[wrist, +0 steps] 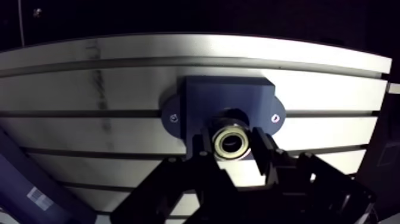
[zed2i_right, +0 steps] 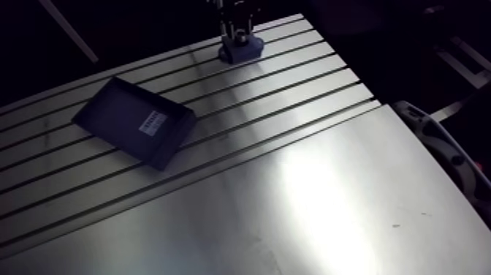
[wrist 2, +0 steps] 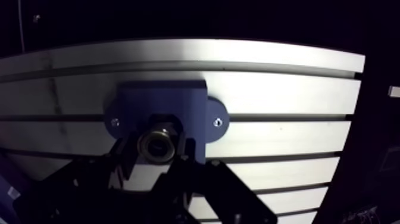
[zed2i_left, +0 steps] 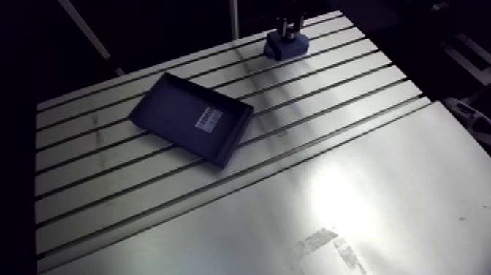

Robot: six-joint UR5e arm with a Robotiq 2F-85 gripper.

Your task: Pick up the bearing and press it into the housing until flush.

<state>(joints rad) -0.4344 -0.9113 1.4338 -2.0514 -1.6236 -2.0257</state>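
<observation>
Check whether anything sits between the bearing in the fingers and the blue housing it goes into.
Nothing visible does. The silver ring-shaped metal bearing, clamped between the gripper's fingers, sits right at the bore of the dark blue block housing. The dark blue rectangular tray lies well away from it.

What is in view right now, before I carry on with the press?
table: one, silver aluminium, slotted, under everything
tray: one, dark blue, mid-table, carrying a white label
housing: one, blue, near the table's far edge
bearing: one, metal ring, gripped right at the housing's front; how far it is seated cannot be told
fingers: two, black, shut on the bearing
</observation>
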